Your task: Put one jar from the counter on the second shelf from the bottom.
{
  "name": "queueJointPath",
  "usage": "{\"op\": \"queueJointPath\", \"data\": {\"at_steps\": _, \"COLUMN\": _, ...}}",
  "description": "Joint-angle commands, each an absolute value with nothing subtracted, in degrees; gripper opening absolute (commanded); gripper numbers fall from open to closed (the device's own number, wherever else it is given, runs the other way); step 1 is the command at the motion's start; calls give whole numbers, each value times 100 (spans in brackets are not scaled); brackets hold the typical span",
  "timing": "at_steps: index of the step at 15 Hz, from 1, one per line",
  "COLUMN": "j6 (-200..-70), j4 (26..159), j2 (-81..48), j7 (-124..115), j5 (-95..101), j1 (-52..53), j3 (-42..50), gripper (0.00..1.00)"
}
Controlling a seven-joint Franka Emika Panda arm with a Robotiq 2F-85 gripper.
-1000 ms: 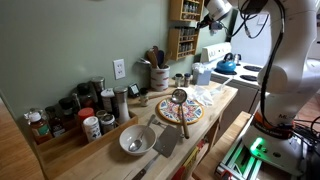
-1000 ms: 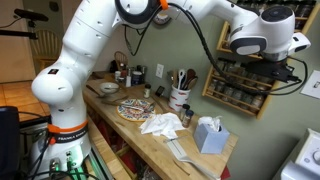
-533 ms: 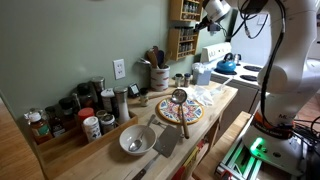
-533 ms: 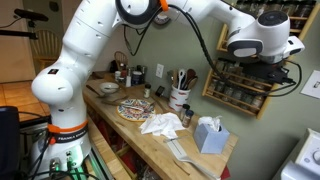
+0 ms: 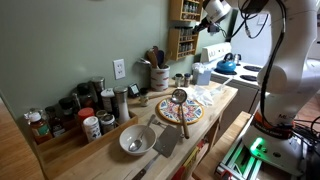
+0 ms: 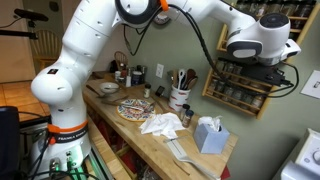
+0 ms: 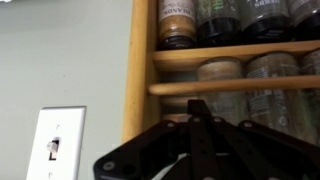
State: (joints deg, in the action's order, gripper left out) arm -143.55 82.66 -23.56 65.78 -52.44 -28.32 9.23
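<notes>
The brown wooden spice rack (image 5: 183, 30) hangs on the green wall at the far end of the light-wood counter (image 5: 110, 150). It also shows in an exterior view (image 6: 240, 92). My gripper (image 5: 202, 22) is raised right in front of the rack, and it also shows in an exterior view (image 6: 256, 64). In the wrist view my dark fingers (image 7: 198, 108) meet in one bar just below a tier of dark-lidded jars (image 7: 222, 72). No jar shows between them. I cannot tell which tier this is. Small jars (image 5: 181, 79) stand on the counter by the utensil crock.
On the counter are a patterned plate (image 5: 181, 110), a white bowl (image 5: 136, 140), a utensil crock (image 5: 159, 76) and several bottles (image 5: 80, 110). A white cloth (image 6: 160, 123) and a tissue box (image 6: 208, 135) lie further along. A light switch (image 7: 58, 140) sits on the wall beside the rack.
My gripper has shifted slightly sideways in front of the rack. Nothing else has moved.
</notes>
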Motion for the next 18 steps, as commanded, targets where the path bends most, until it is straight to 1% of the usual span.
{"op": "queueJointPath", "data": {"at_steps": 1, "j6": -14128, "j4": 8440, "j2": -2228, "j7": 6825, "j5": -5408, "j1": -2941, "j3": 843, "gripper": 0}}
{"op": "queueJointPath", "data": {"at_steps": 7, "j6": -13819, "j4": 8476, "j2": -2169, "j7": 7045, "j5": -5528, "j1": -3020, "j3": 790, "gripper": 0}}
{"op": "queueJointPath", "data": {"at_steps": 12, "j6": -14037, "j4": 8430, "j2": -2207, "j7": 6963, "j5": -5448, "j1": -2977, "j3": 879, "gripper": 0}}
{"op": "queueJointPath", "data": {"at_steps": 18, "j6": -13865, "j4": 8478, "j2": -2077, "j7": 6940, "j5": -5397, "j1": -3041, "j3": 938, "gripper": 0}}
